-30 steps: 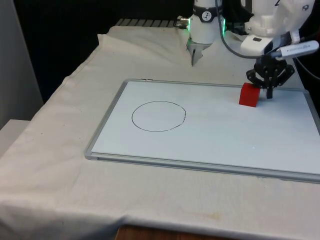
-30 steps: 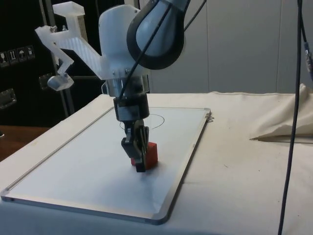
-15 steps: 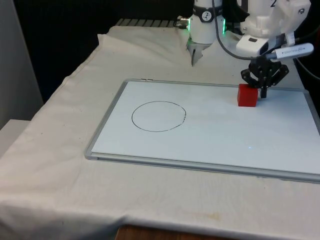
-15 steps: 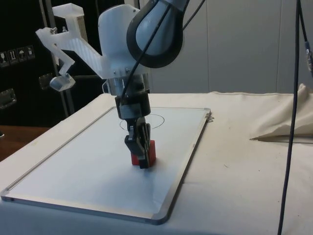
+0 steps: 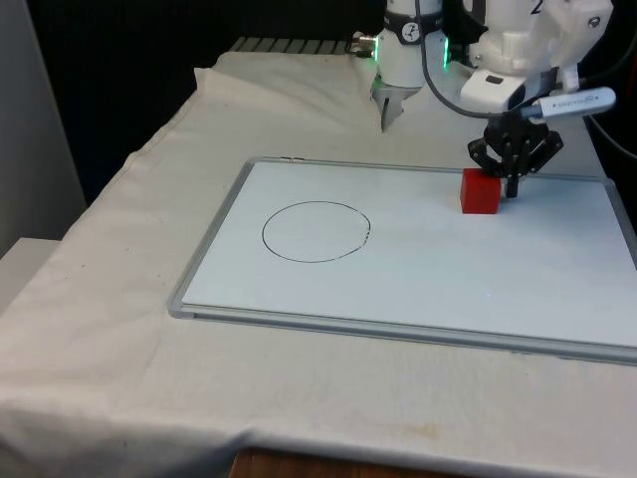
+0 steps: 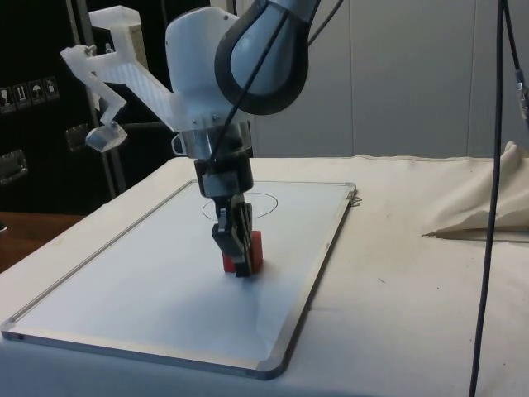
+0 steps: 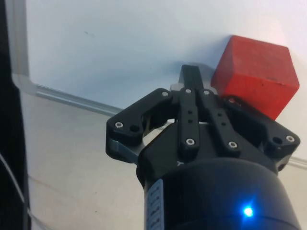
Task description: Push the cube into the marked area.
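A red cube (image 5: 481, 192) rests on the whiteboard (image 5: 418, 289), towards the front view's right and near the board's far edge. My gripper (image 5: 512, 186) is shut with nothing held, its tips down at the board and pressed against the cube's right side in the front view. In the side view the gripper (image 6: 240, 266) stands in front of the cube (image 6: 250, 251) and hides part of it. The wrist view has the cube (image 7: 254, 74) beside the shut fingertips (image 7: 192, 76). A hand-drawn black circle (image 5: 317, 231) marks the board further to the front view's left.
The whiteboard has a raised metal frame (image 5: 204, 239) and lies on the white cloth. Crumpled cloth (image 6: 479, 207) lies beyond the board in the side view. A black cable (image 6: 494, 165) hangs down at that view's right.
The gripper has slid the cube a short way towards the front view's left, closer to the circle. The fingers have stayed shut throughout.
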`<state>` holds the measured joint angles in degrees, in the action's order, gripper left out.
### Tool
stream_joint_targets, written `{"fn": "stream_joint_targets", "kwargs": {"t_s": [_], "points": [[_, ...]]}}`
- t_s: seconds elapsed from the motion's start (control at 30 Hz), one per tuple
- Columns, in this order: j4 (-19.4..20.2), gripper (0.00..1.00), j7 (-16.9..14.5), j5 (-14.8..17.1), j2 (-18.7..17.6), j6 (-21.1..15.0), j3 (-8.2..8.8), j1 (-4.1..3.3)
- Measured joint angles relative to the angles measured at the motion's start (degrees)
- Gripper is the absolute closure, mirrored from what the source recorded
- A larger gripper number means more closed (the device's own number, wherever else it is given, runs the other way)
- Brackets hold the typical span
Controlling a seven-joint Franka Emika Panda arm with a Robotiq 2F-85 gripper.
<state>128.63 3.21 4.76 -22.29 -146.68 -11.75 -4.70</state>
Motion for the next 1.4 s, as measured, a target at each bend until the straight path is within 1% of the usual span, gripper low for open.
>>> {"fn": "stream_joint_targets", "kwargs": {"t_s": [0.03, 0.27, 0.3, 0.43, 0.47, 0.63, 0.67, 0.93, 1.0, 1.03, 1.1, 1.13, 1.23, 1.4], "points": [[0.00, 1.00, 0.00, 0.00, 0.00, 0.00, 0.00, 0.00], [-0.69, 1.00, 0.11, -3.61, -0.17, 0.86, 1.72, -0.11], [-0.69, 1.00, 0.11, -3.61, -0.17, 0.86, 1.72, -0.11], [-1.15, 1.00, 0.29, -5.33, -0.23, 1.66, 2.52, -0.11], [-1.20, 1.00, 0.40, -6.19, -0.23, 1.78, 2.86, -0.11], [-1.49, 1.00, 0.97, -8.54, -0.23, 2.81, 3.90, -0.11], [-1.49, 1.00, 0.97, -8.54, -0.23, 2.81, 3.90, -0.11], [-1.95, 1.00, 1.55, -11.97, -0.23, 5.21, 5.16, -0.11], [-1.95, 1.00, 1.60, -12.38, -0.23, 5.44, 5.27, -0.11], [-2.06, 1.00, 1.78, -13.29, -0.23, 6.13, 5.56, -0.11], [-2.18, 1.00, 1.83, -13.75, -0.23, 6.36, 5.73, -0.11], [-2.29, 1.00, 1.95, -14.55, -0.23, 6.88, 5.96, -0.11], [-2.46, 1.00, 2.06, -15.47, -0.23, 7.16, 6.25, -0.11], [-3.09, 1.00, 2.06, -17.65, -0.46, 7.28, 7.33, -0.11]]}}
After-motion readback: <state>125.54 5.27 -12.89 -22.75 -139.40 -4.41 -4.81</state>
